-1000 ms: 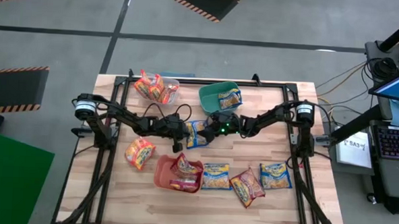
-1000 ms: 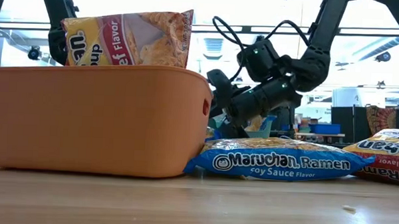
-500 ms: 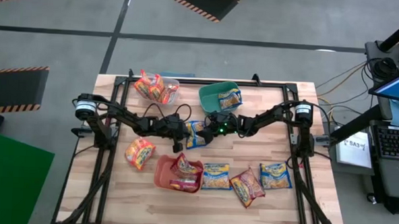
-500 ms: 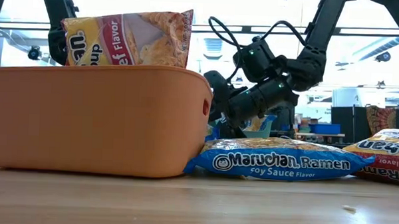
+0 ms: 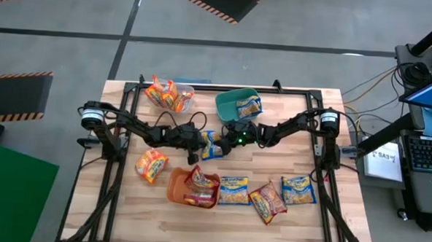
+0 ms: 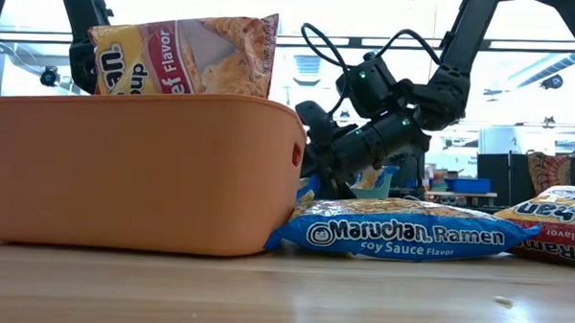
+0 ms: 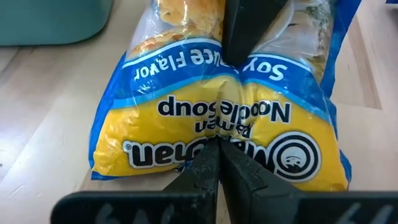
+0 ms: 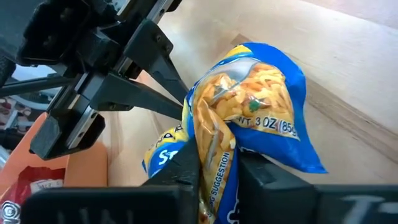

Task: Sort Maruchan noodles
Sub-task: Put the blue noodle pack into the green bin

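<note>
A blue noodle packet [image 5: 213, 144] sits at the table's middle between my two grippers. My left gripper [image 5: 200, 144] is shut on the end toward the table's left, and my right gripper [image 5: 225, 136] is shut on the opposite end. The packet is creased down its middle [image 7: 227, 81]. A teal tub [image 5: 228, 101] behind holds another blue packet [image 5: 249, 106]. At the far left, orange packets [image 5: 163, 93] fill a clear tub. Red packets [image 5: 197, 181] stick up from the orange tub [image 5: 175, 191]. My left gripper pinches the blue packet's end edge [image 7: 214, 148] between its two shut fingers, at the middle of that edge. The fingers come slanting down from the table's left. That end lies low, by the table top. My right gripper pinches a bunched fold of the packet's other end [image 8: 214, 158] between its two fingers [image 8: 186, 169]. It comes from the table's right, slanting down. That end is gathered and stands up above the fingers.
An orange packet [image 5: 150, 165] lies loose at the left. Two blue packets [image 5: 233, 189] [image 5: 298, 189] and a red one [image 5: 267, 201] lie in a row near the front edge, right of the orange tub. Black frame rails run along both table sides.
My right gripper's fingers have drawn together on the blue packet's end, bunching it. Both arms have otherwise kept their places, and the left gripper has stayed shut on its end.
</note>
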Controlling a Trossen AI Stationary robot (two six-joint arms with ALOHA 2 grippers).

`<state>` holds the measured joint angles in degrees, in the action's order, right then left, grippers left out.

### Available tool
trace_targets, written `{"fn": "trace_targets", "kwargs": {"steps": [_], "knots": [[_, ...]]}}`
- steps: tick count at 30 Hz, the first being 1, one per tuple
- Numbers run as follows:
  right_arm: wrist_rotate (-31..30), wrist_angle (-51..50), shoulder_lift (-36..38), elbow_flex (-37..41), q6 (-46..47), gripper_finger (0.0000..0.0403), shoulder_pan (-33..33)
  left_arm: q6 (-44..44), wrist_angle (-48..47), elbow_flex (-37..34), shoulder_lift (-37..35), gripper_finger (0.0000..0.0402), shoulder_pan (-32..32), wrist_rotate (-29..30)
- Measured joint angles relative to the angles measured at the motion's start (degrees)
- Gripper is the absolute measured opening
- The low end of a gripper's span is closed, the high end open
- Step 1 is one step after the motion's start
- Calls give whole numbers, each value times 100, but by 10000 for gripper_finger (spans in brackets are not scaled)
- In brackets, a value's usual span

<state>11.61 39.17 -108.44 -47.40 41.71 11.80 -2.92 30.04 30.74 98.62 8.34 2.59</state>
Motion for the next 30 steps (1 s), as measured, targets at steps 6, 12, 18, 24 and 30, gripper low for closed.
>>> {"fn": "trace_targets", "kwargs": {"steps": [6,12,18,24,30], "knots": [[123,-27,66,5,-102,26,36,127,-187,-30,-276,0,0,0],[121,-38,335,13,-370,25,35,393,-417,-209,-1119,0,0,0],[59,-51,865,31,-697,25,21,501,-421,-596,-2382,0,0,0],[-21,-390,1695,28,-1086,24,165,411,-432,-854,-3451,0,0,-2],[-1909,-1410,2575,28,-2217,24,223,367,-424,-907,-3887,0,0,-4]]}}
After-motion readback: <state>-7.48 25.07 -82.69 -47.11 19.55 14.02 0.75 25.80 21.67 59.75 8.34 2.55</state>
